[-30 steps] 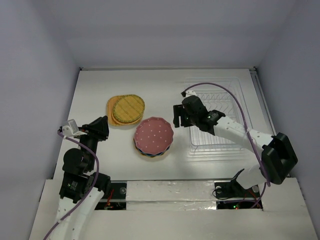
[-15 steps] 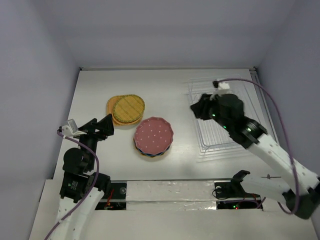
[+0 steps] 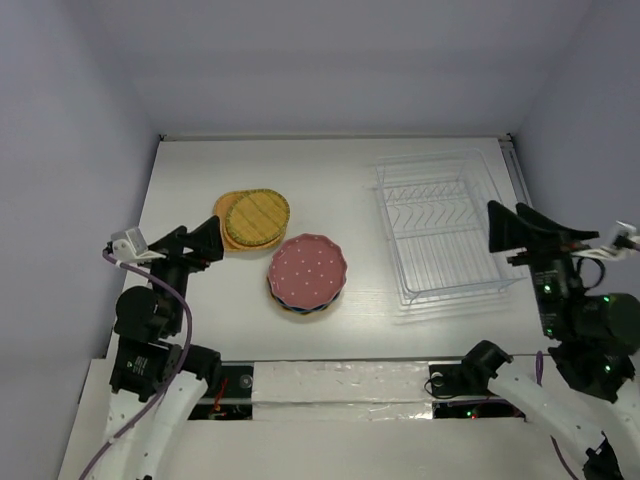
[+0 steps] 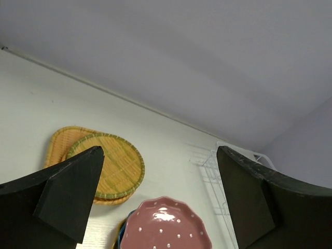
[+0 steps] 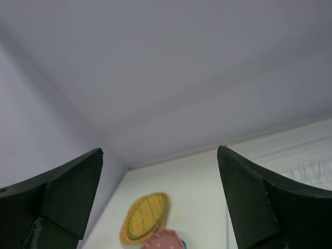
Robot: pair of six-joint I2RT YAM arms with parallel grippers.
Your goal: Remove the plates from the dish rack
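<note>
clear ribbed dish rack (image 3: 440, 235): long axis near-far, near end skewed right | pink dotted plate (image 3: 308, 270): flat, face up | left jaws, right jaws: spread, empty

I count five plates (image 3: 257, 218) (two woven, three stacked with the pink dotted one (image 3: 308, 272) topmost) and one clear dish rack (image 3: 440, 225).
</note>
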